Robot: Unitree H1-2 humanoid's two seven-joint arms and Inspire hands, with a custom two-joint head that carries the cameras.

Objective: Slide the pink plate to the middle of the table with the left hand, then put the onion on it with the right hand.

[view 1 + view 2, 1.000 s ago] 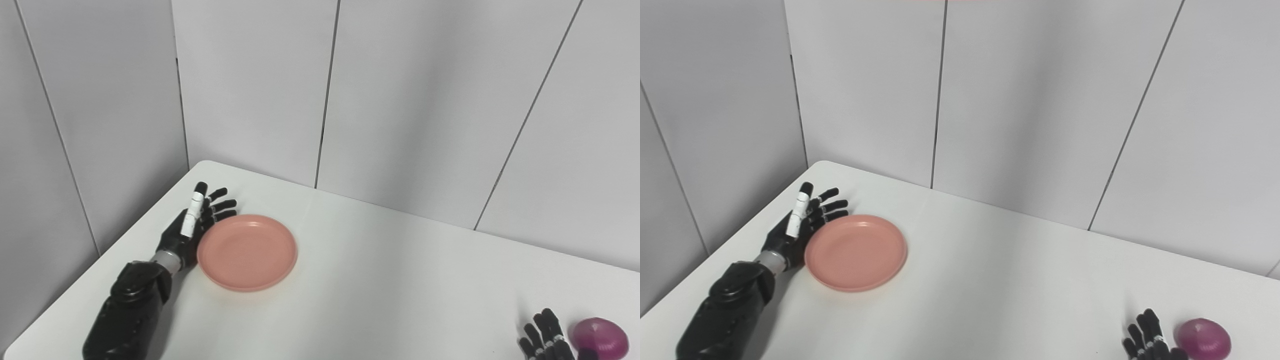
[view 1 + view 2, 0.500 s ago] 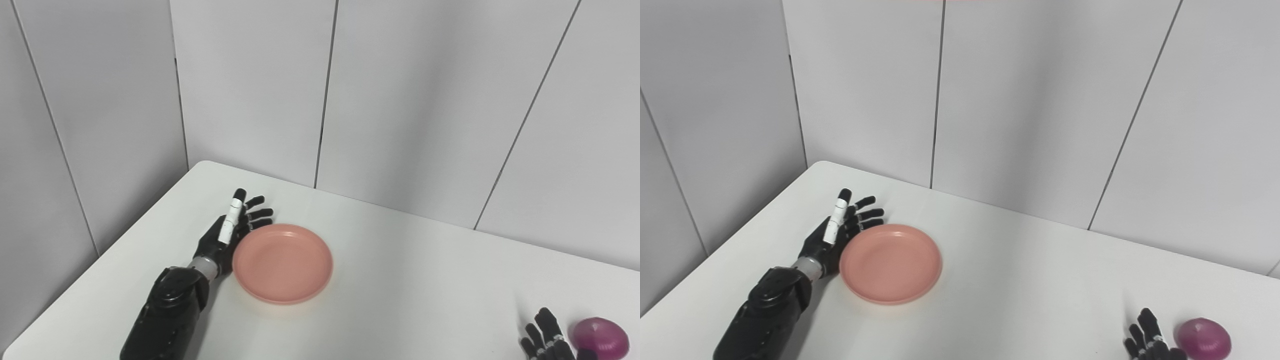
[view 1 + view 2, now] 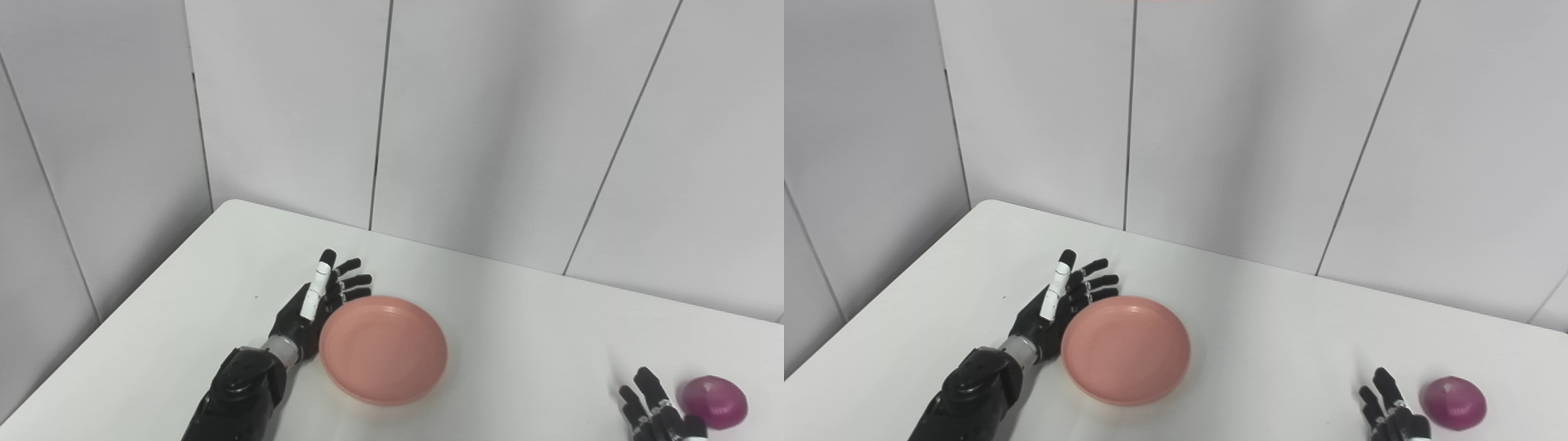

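We see a round, shallow pink plastic plate lying empty on the white worktop, our left hand spread flat against its rim. A purple onion sits beside our released right hand.

- A white table filled the lower part of the view.
- Pale grey wall panels with dark vertical seams stood behind it.

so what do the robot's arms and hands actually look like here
Both are black. The left hand has slim segmented black fingers, one wrapped in white, a silver-grey band at the wrist, and a bulky glossy black forearm shell. Of the right hand only black fingers with small pale marks show at the frame's bottom edge.
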